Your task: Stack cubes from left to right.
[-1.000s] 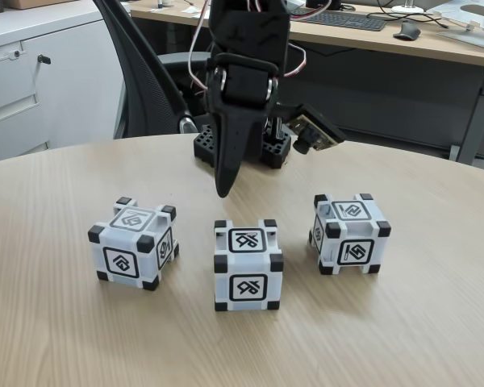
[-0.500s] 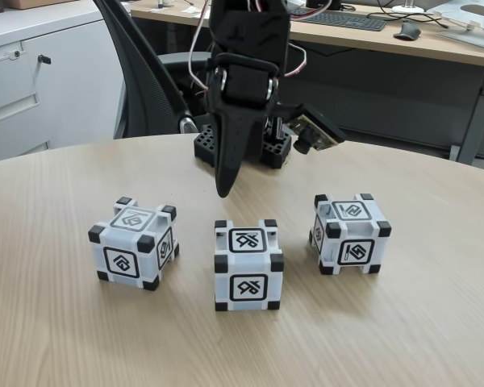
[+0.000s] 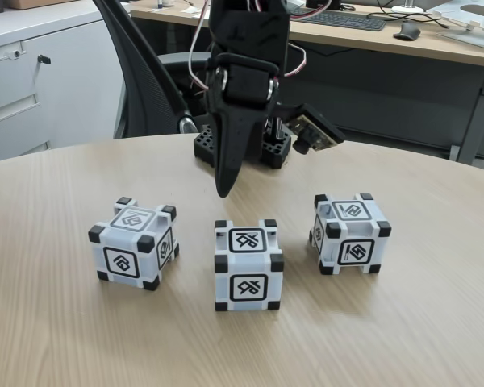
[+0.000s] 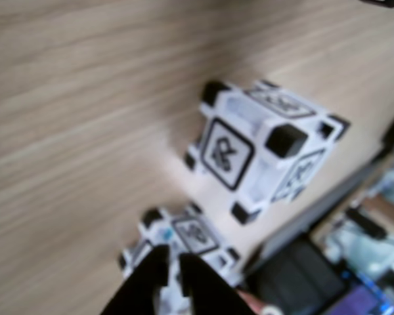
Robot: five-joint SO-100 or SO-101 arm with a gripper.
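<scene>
Three white cubes with black corners sit in a row on the round wooden table [image 3: 56, 339]. Each one has a black square sign on its faces.

In the fixed view, take the middle cube [image 3: 248, 264] as the main spot. The left cube [image 3: 134, 243] sits to its left, a bit farther back, and is turned at a slant. The right cube [image 3: 349, 234] sits to the right of the middle cube, also a bit farther back. None of the cubes touch. All three rest flat on the table, and none is on top of another.

The black claw [image 3: 223, 192] hangs in the air behind and above the middle cube, a little to its left. It points down and touches nothing. Its two fingers come together in one thin tip, so the claw looks pressed together with nothing in it.

The arm's black base [image 3: 242, 147] stands on the table well behind the middle cube. Behind the base is a dark office chair [image 3: 149, 89], and farther back is a desk with a keyboard [image 3: 343, 19] and a mouse [image 3: 406, 31].

In the blurry wrist view, the claw [image 4: 172, 266] comes in from the bottom edge with only a thin gap between its fingers. A cube [image 4: 184, 246] lies just beyond its tip, and another cube [image 4: 266, 154] sits farther on.
</scene>
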